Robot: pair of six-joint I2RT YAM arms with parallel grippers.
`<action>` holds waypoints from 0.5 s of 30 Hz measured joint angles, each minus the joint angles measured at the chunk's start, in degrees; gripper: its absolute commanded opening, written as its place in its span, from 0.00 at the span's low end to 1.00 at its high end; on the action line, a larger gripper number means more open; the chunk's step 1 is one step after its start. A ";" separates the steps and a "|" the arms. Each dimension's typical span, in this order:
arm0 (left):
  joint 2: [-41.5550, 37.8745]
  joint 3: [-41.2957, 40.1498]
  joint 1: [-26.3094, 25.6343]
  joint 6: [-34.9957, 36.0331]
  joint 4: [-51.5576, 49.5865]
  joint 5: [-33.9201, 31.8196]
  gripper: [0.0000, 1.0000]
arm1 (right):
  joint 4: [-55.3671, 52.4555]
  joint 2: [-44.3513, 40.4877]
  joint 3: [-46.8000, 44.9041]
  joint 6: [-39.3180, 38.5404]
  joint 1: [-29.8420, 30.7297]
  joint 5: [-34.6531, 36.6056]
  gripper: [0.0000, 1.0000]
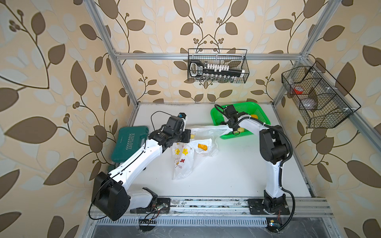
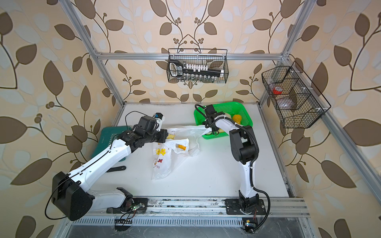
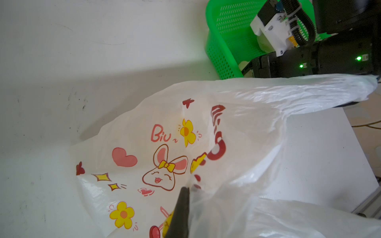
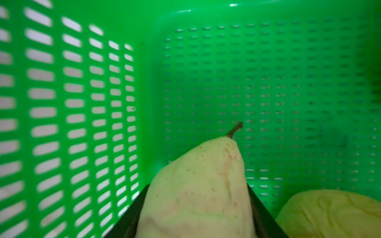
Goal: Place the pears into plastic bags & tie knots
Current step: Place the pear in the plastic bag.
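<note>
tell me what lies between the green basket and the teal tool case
The rabbit-print plastic bag, held by the left hand, as both top views show.

Both top views look down over the whole table (image 1: 226, 175); wrist views peer closely at bag (image 3: 247, 123) and basket (image 4: 268, 72).

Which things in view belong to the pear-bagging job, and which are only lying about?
Job: plastic bag, orange pear inside it, pale pear in the green basket.
Lying about: green tool case, back wire basket, side wire basket.
</note>
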 measured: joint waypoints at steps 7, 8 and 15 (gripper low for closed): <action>0.00 -0.07 0.00 0.04 0.02 1.25 0.00 | 3.96 -29.05 -13.94 4.24 -2.95 -3.23 0.46; -0.02 -0.20 0.00 0.04 0.09 1.42 0.00 | 4.90 -33.46 -16.00 4.92 -2.91 -4.24 0.46; -0.02 -0.87 0.00 0.55 0.24 3.04 0.00 | 9.53 -56.00 -31.74 12.28 4.48 -12.09 0.46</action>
